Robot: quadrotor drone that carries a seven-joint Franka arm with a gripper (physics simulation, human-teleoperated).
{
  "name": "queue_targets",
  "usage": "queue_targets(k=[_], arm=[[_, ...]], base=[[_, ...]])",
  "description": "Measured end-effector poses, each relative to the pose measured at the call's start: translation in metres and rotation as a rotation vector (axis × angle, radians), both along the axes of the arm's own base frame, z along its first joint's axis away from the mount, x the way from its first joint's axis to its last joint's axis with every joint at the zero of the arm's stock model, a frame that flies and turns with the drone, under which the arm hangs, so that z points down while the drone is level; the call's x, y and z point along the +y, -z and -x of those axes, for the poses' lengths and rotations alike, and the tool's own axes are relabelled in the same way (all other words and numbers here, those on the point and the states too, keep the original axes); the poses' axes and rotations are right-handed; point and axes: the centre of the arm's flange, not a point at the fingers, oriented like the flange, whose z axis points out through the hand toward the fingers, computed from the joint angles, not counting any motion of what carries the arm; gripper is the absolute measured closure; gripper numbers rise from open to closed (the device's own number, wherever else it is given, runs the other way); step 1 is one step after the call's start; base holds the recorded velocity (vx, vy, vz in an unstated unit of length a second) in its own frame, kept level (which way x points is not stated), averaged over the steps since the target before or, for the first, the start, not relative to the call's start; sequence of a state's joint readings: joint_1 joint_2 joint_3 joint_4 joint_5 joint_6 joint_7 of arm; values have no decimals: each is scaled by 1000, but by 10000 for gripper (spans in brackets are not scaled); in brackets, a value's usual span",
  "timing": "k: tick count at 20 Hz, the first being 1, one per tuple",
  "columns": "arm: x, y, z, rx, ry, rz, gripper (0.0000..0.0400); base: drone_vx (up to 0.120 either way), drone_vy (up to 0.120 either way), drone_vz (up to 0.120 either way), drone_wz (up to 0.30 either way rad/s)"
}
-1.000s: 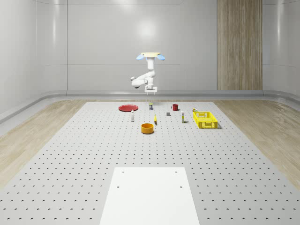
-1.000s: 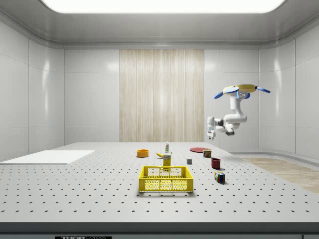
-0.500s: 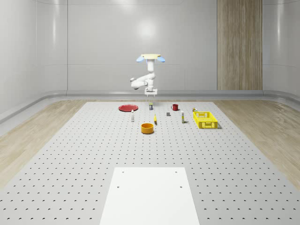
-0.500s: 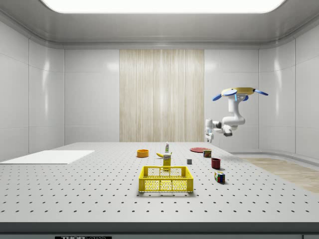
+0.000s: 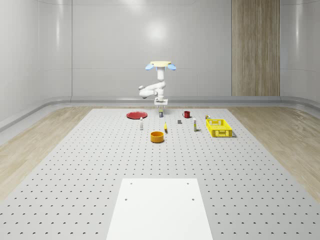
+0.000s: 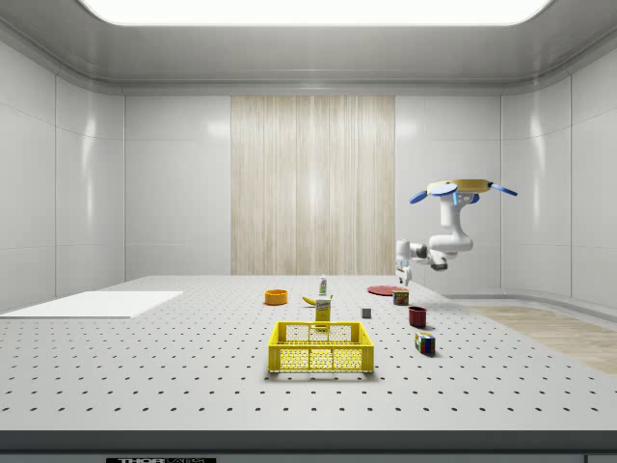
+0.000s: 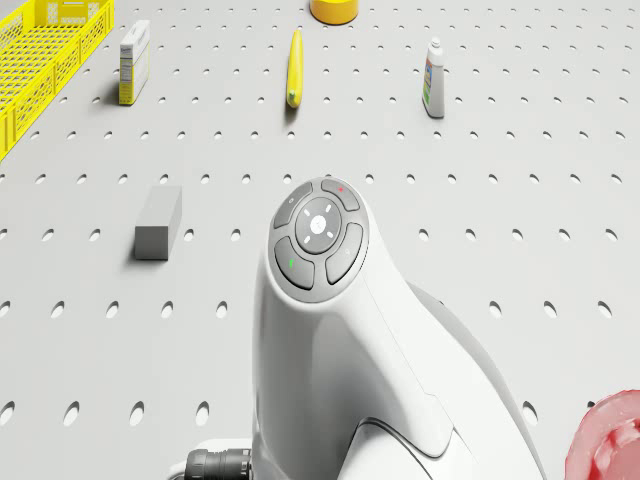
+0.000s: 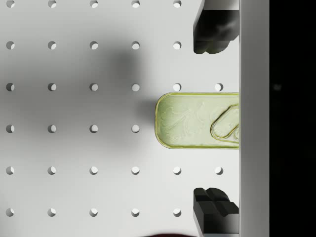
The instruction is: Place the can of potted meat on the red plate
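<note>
Drone (image 5: 160, 65) hovering — spread jaws directly above potted meat can (image 8: 197, 120).

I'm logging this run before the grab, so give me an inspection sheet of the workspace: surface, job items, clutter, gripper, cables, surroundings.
Surface: grey table with rows of holes; a white sheet lies at its near end.
Job's things: meat can upright on the table, not yet lifted; red plate beside it, apart.
Clutter: yellow crate, orange bowl, banana, red mug, small bottle, grey block, carton.
Gripper: gripper open, a finger on either side of the can, above it; drone hovers over it.
Cables: a black connector at the wrist.
Surroundings: white walls, a wooden wall panel.
</note>
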State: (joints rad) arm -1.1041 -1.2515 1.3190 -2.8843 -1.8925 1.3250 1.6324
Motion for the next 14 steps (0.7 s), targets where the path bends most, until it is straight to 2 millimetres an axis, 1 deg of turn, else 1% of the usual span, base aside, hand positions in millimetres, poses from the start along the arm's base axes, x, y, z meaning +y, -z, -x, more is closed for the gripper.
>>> queue_targets(k=[1, 2, 5, 14], arm=[[0, 0, 0, 0, 0, 0, 0], [0, 0, 0, 0, 0, 0, 0], [0, -6, 0, 0, 0, 0, 0], [0, -36, 0, 0, 0, 0, 0]], base=[[120, 0, -120, 0], [40, 0, -80, 0], [0, 0, 0, 0], [0, 0, 0, 0]])
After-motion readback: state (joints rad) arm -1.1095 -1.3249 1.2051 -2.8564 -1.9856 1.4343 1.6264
